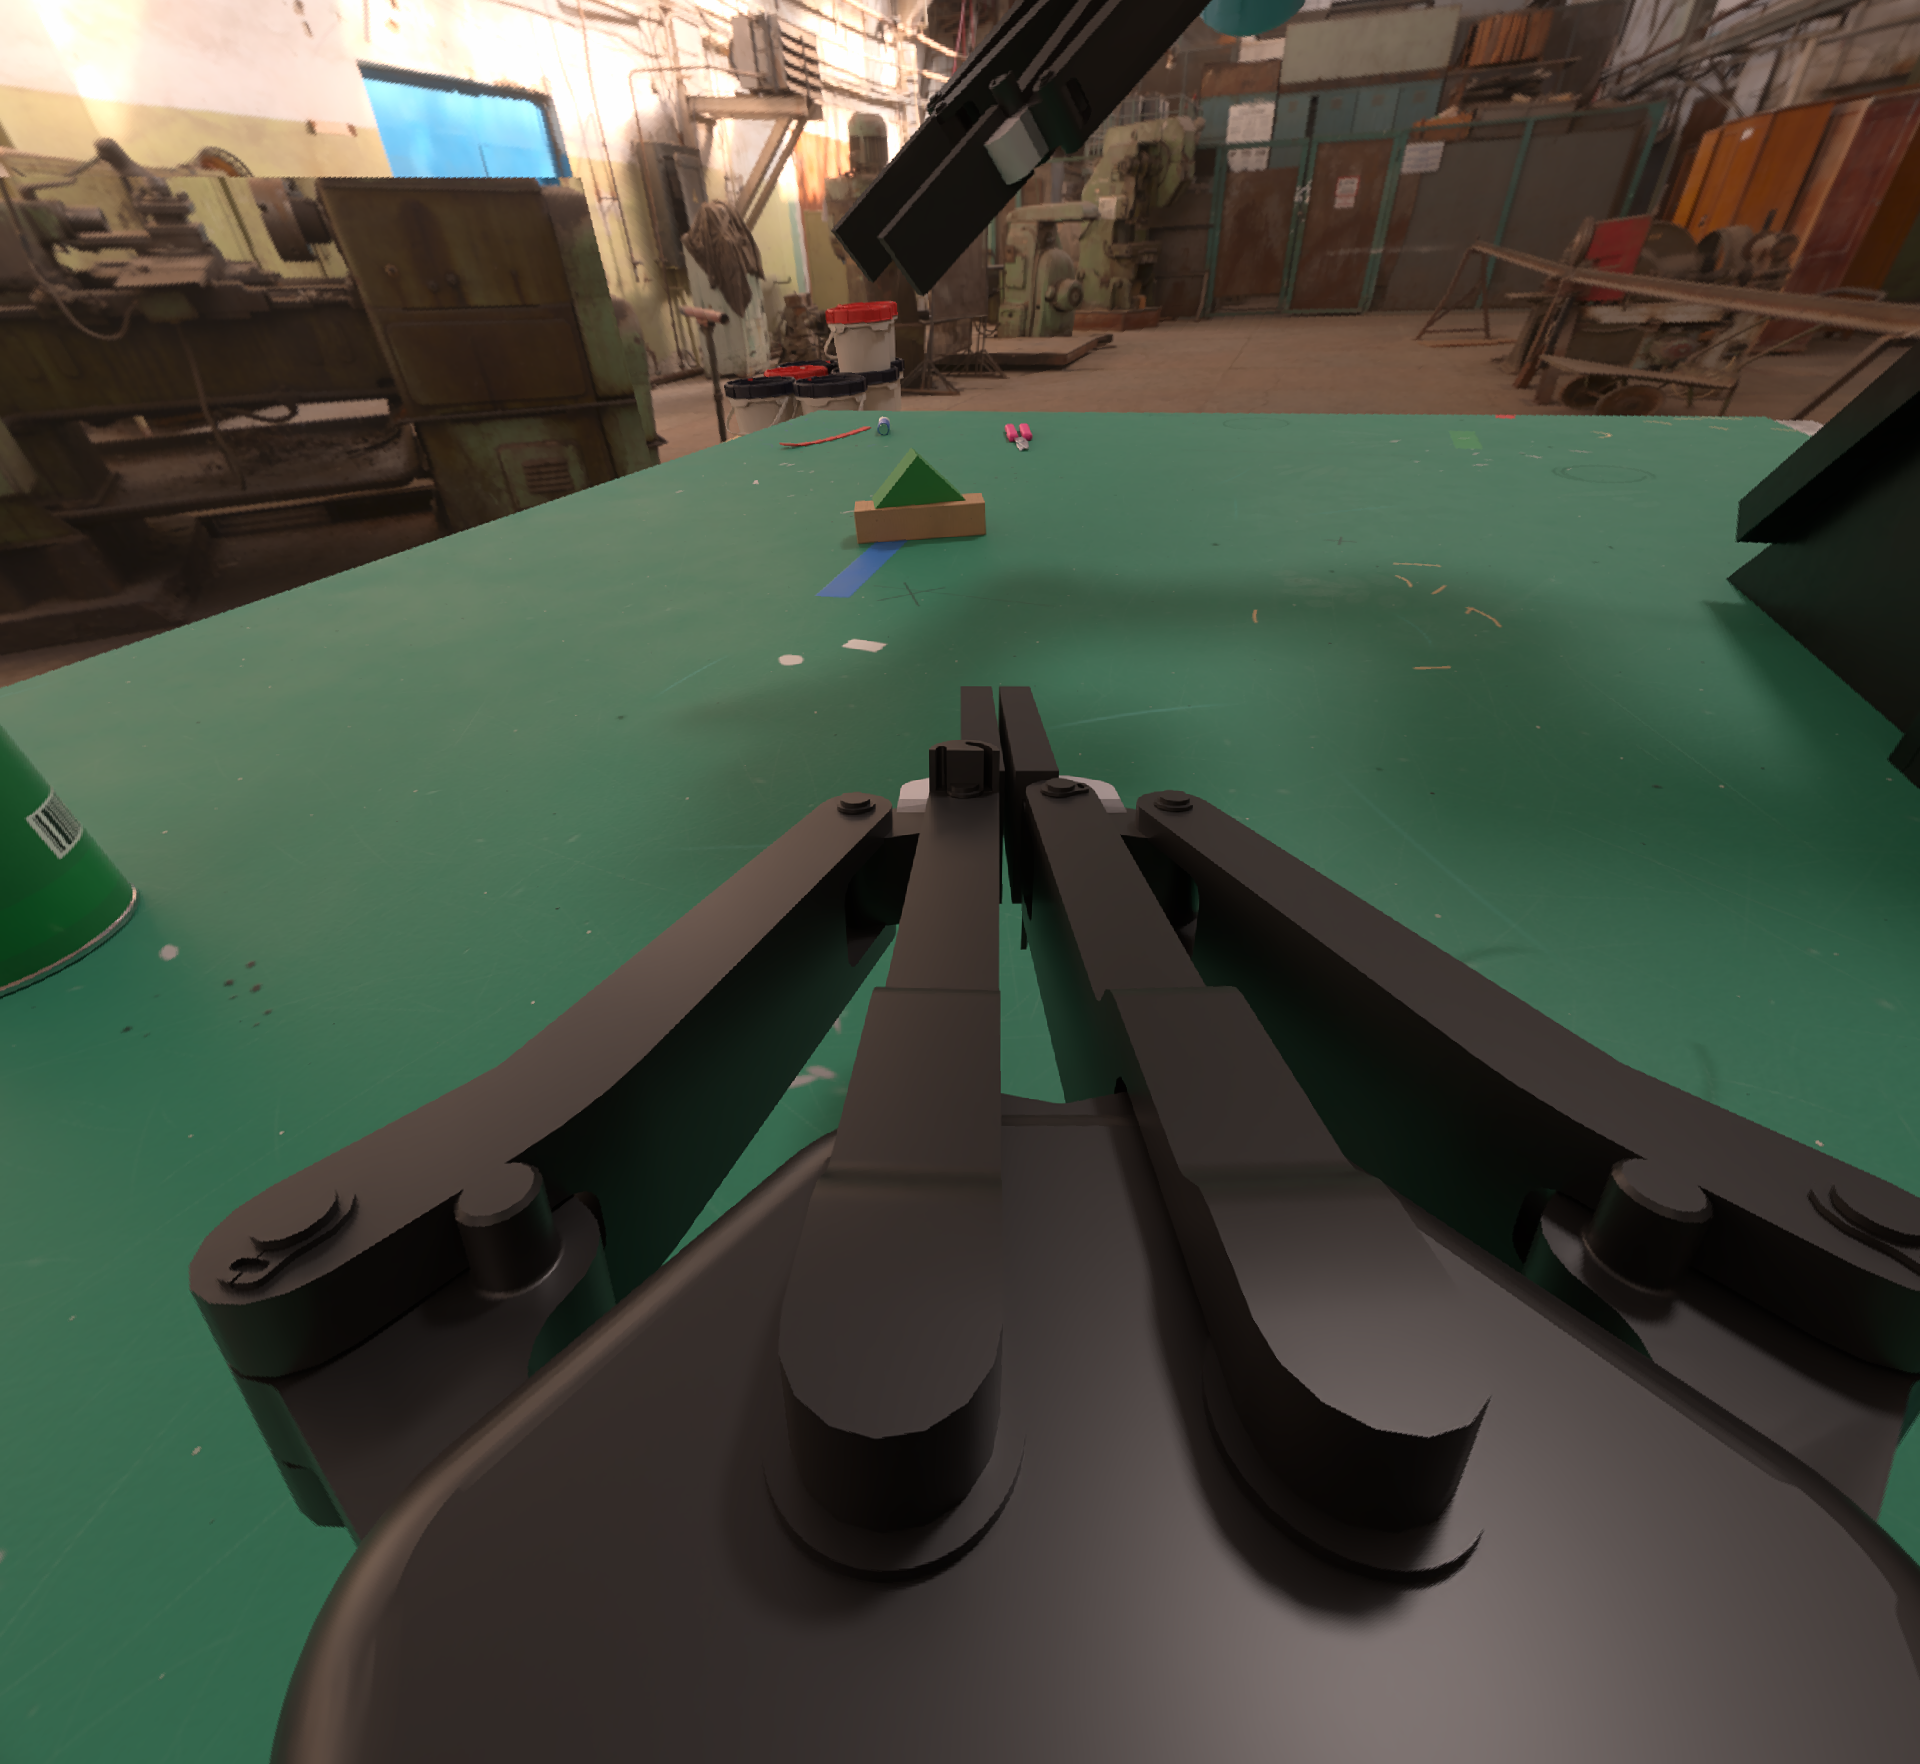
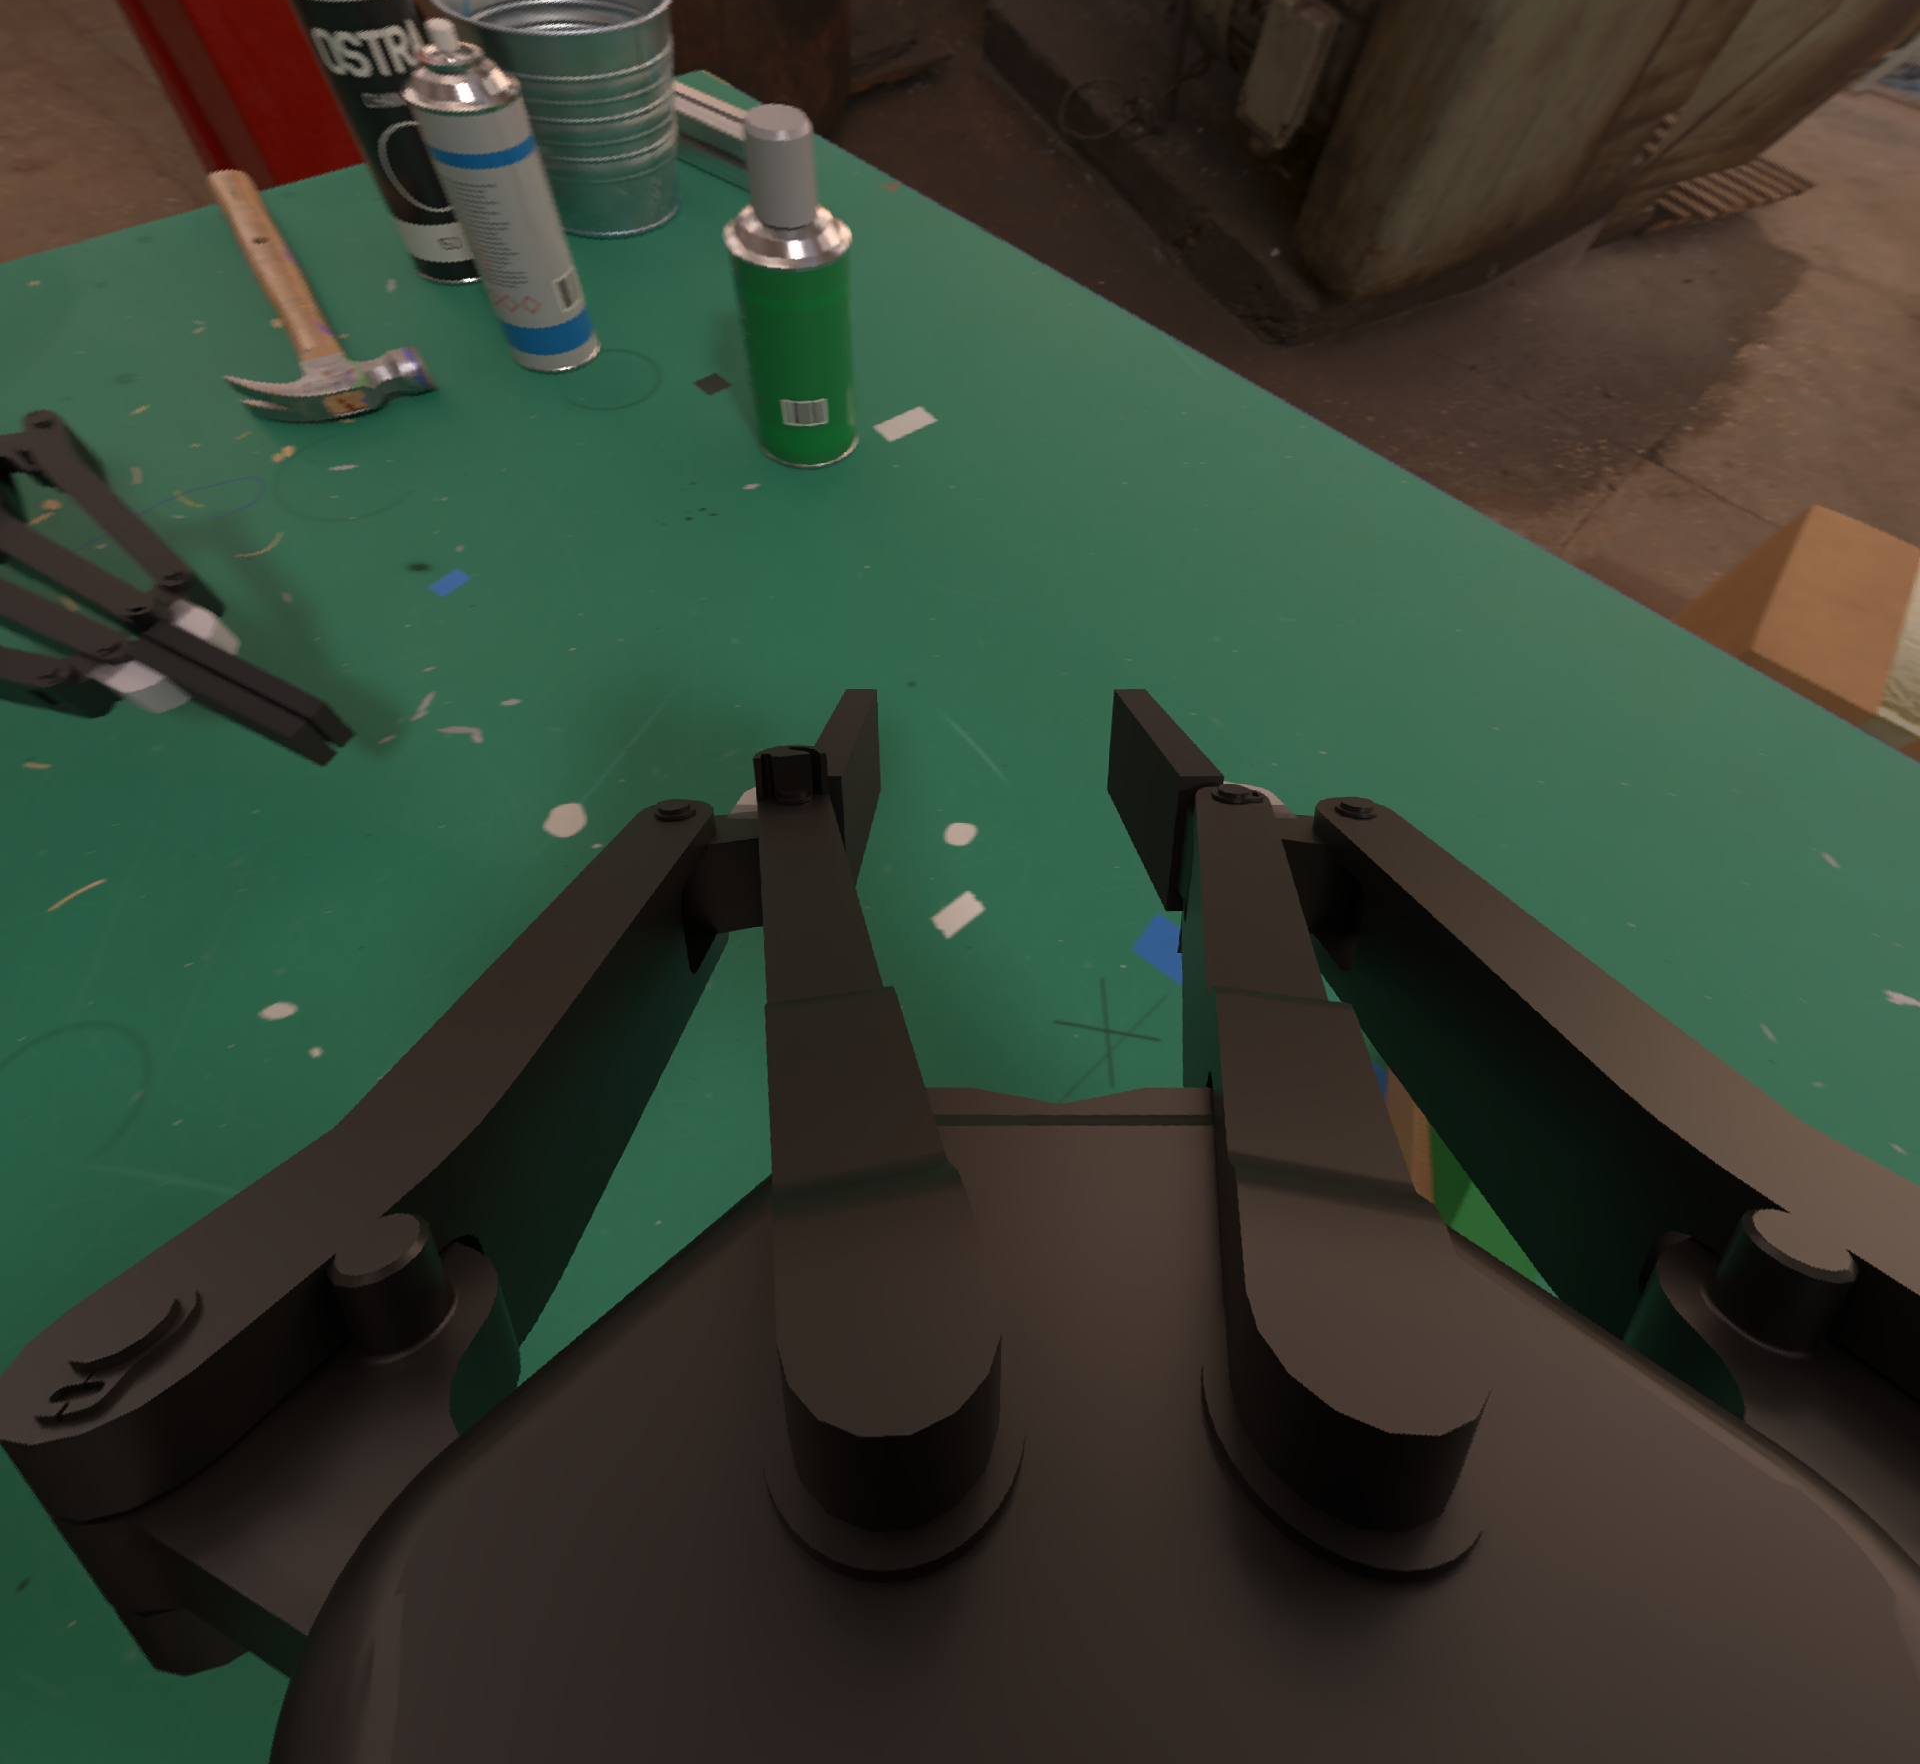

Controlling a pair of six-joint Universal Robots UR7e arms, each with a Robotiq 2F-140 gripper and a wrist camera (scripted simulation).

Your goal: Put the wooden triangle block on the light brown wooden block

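Note:
A green wooden triangle block (image 1: pixel 914 480) rests on top of a light brown wooden block (image 1: pixel 920 521) at the far middle of the green table (image 1: pixel 416 779). My left gripper (image 1: pixel 1003 706) is shut and empty, low over the table, well short of the blocks. It also shows in the right wrist view (image 2: pixel 322 738) at the left. My right gripper (image 2: pixel 997 743) is open and empty. In the left wrist view it hangs in the air above the blocks (image 1: pixel 883 254), apart from them. Slivers of green and tan show under its right linkage (image 2: pixel 1455 1195).
A green spray can (image 2: pixel 795 332) stands near the table's edge, also at the left (image 1: pixel 52 873). A hammer (image 2: pixel 312 343), a white-and-blue can (image 2: pixel 509 228), a black can (image 2: pixel 353 52) and a metal bucket (image 2: pixel 582 83) stand at one end. A dark box (image 1: pixel 1849 551) sits at the right.

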